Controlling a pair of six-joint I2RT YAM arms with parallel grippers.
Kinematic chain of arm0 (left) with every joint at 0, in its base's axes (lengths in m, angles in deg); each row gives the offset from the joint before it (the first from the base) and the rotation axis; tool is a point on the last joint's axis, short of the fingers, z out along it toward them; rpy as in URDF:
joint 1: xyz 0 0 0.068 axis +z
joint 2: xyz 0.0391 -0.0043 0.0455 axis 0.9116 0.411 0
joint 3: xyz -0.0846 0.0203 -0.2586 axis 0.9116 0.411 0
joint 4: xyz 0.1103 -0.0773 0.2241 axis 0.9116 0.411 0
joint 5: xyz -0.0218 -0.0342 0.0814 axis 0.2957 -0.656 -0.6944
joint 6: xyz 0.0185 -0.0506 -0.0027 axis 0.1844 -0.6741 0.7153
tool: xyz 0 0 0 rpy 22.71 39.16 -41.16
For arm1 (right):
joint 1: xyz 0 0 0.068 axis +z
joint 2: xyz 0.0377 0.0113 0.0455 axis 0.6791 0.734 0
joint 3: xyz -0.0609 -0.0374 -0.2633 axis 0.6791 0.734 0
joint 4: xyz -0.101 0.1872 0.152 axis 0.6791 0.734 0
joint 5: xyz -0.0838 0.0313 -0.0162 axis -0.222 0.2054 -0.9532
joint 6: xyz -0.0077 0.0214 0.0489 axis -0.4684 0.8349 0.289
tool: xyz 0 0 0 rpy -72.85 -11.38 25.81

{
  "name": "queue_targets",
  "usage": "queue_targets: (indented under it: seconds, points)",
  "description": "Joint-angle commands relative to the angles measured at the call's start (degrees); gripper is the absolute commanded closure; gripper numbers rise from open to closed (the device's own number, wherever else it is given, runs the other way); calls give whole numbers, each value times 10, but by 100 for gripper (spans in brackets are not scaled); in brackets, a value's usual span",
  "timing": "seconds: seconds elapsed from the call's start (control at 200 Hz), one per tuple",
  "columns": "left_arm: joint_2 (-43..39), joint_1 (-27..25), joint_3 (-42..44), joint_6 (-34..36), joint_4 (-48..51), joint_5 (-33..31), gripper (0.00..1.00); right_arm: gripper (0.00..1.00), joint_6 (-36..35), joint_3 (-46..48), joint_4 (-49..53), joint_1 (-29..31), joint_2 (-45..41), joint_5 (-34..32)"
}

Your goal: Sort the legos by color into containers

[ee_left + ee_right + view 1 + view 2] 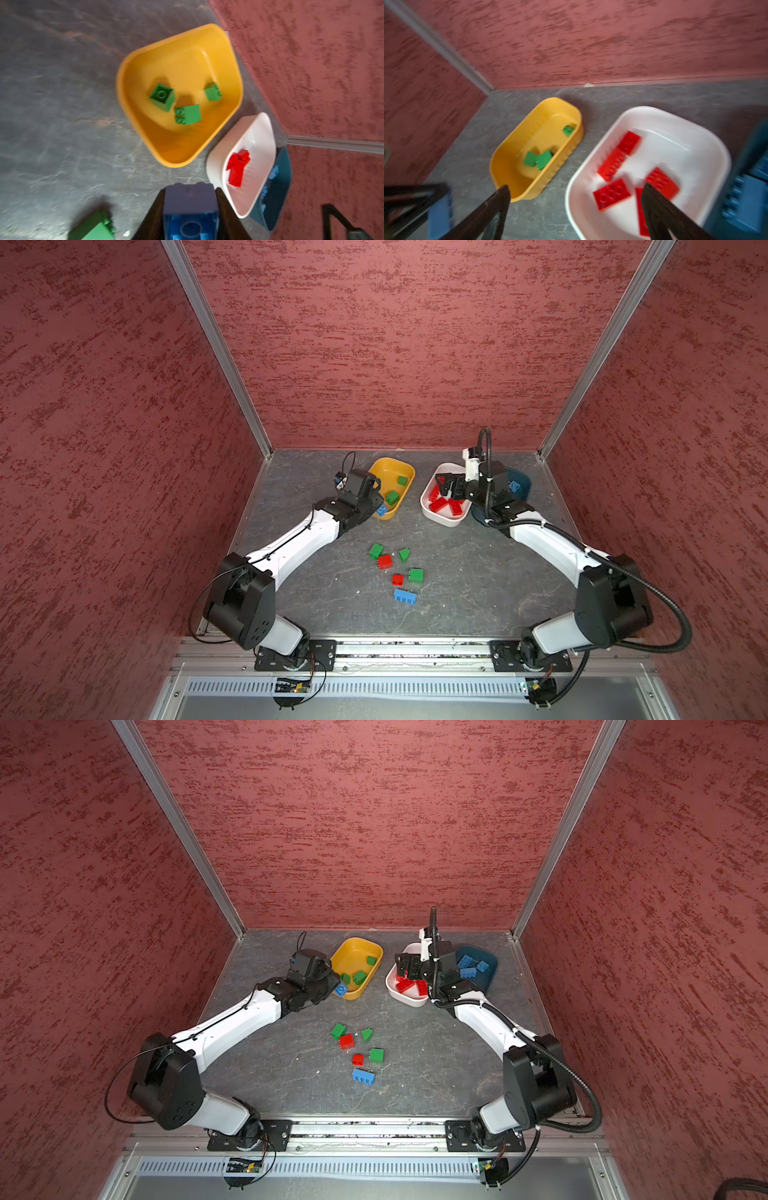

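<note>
My left gripper (191,190) is shut on a blue lego (190,220) and holds it just off the near corner of the yellow container (390,460), which has green legos (392,497) in it. Over the white container (432,517) my right gripper (576,186) stands open with nothing between its fingers, above several red legos (611,194). The teal container (492,971) to the right of it holds blue legos (467,971). Loose on the table lie green legos (375,550), red legos (385,561) and a long blue lego (404,596).
The three containers stand in a row at the back of the grey table (478,572), close to the red rear wall (395,364). Red side walls close in both sides. The right arm (540,539) covers much of the teal container in a top view.
</note>
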Motion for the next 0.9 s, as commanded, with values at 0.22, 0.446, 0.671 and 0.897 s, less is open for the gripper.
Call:
queue_targets:
  seconds: [0.22,0.446,0.671,0.897]
  points:
    - [70,-9,-88,54,-72,91,78,6,-8,-31,-99,58,71,214]
    - [83,-18,-93,38,-67,99,78,30,17,-55,-143,64,126,216]
    - [83,-24,-87,28,-74,91,78,52,69,-60,-221,64,156,193]
    - [88,-29,-99,35,-50,81,78,75,63,-26,-253,64,129,179]
